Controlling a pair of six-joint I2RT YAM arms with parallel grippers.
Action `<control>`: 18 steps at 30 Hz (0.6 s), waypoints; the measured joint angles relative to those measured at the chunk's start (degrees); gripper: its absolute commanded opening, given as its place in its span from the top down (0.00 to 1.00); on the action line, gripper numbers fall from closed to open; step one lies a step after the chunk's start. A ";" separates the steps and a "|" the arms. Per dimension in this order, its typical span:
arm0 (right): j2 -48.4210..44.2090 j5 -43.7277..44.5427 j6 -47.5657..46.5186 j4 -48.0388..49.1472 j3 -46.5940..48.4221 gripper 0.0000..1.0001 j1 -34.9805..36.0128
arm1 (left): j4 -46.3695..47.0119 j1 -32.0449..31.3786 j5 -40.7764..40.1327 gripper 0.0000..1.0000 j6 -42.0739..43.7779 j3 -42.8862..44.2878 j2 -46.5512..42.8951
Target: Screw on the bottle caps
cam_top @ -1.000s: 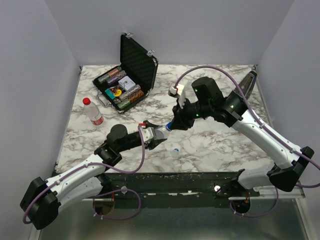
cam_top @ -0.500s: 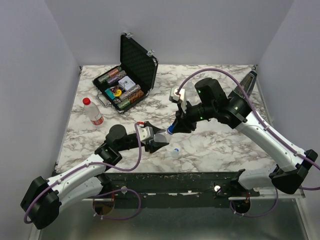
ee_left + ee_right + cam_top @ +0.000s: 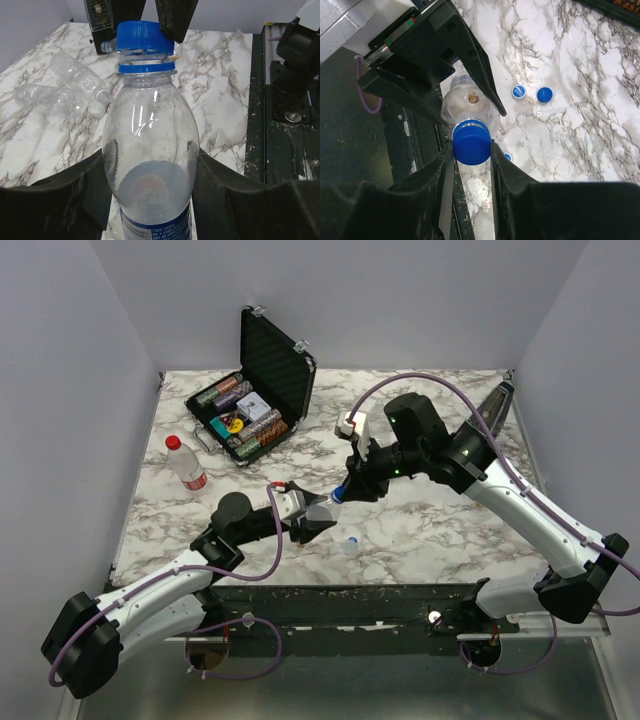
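Observation:
A clear bottle [image 3: 150, 140] with a blue label stands upright between the fingers of my left gripper [image 3: 150, 175], which is shut on its body. A blue cap [image 3: 142, 36] sits on the bottle's neck, slightly tilted. My right gripper [image 3: 471, 145] comes down from above and is shut on this cap [image 3: 471, 142], one finger on each side. In the top view the two grippers meet near the table's middle front, the left gripper [image 3: 318, 512] below the right gripper [image 3: 343, 492].
Two loose blue caps [image 3: 518, 91] [image 3: 544, 94] lie on the marble beside the bottle. Two empty clear bottles [image 3: 80, 77] [image 3: 47, 100] lie on their sides. A red-capped bottle [image 3: 185, 464] stands at the left. An open black case of poker chips [image 3: 250, 410] sits at the back.
The right wrist has swung slightly about the cap and back. The left gripper with the bottle has drifted a little to the left. Both grips are unchanged.

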 measured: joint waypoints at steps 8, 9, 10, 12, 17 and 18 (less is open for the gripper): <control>1.33 2.08 2.95 0.24 1.20 0.78 0.00 | 0.02 0.02 -2.32 1.00 0.94 -0.22 0.04; 1.49 2.21 2.99 -0.07 1.49 0.78 0.00 | 0.02 0.02 -2.32 1.00 1.31 -0.20 0.13; 1.68 2.29 2.97 -0.44 1.75 0.78 0.00 | 0.02 0.04 -2.32 1.00 1.57 -0.17 0.26; 1.99 2.56 2.86 -1.14 2.03 0.78 0.00 | -0.24 0.04 -2.12 1.00 2.21 0.04 0.74; 2.62 2.71 0.92 -3.48 2.86 0.78 0.00 | -2.23 0.09 -0.46 1.00 3.41 0.96 1.49; 2.62 2.58 0.48 -3.85 2.86 0.78 0.00 | -2.58 0.09 0.07 1.00 3.45 1.11 1.55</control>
